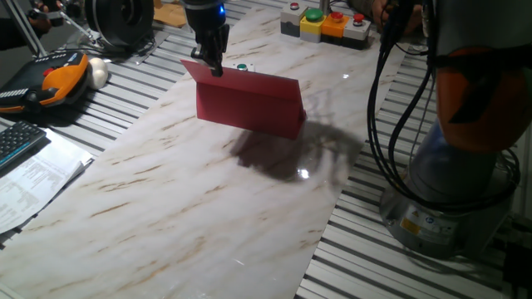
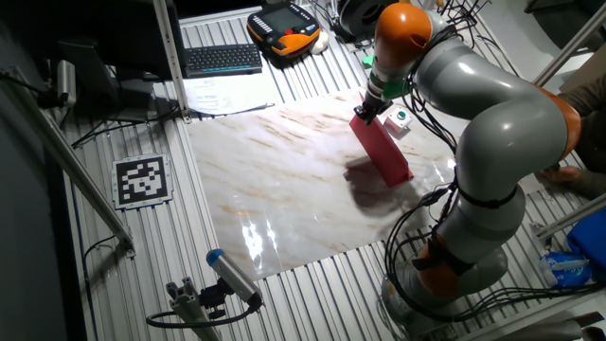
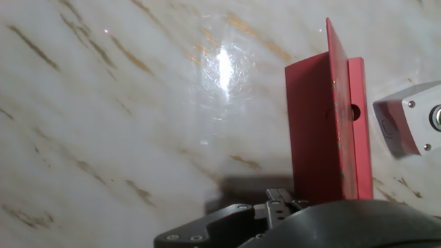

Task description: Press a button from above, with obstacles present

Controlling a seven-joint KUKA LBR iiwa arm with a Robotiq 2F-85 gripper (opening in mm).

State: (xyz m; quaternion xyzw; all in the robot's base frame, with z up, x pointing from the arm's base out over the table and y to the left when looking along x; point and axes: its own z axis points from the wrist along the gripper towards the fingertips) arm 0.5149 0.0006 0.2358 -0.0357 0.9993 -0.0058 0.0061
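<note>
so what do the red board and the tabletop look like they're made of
The red board looks like thin matte plastic or card; it shows no glare, and the hand view reveals a slim edge. The tabletop looks like glossy marble-patterned laminate or stone: white with brown veins and bright lamp reflections.

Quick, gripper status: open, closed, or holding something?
Gripper: closed; whether it is holding anything cannot be told. It hangs at the top edge of the red board, near the green button, and no view shows clearly whether the fingertips grip that edge.
</note>
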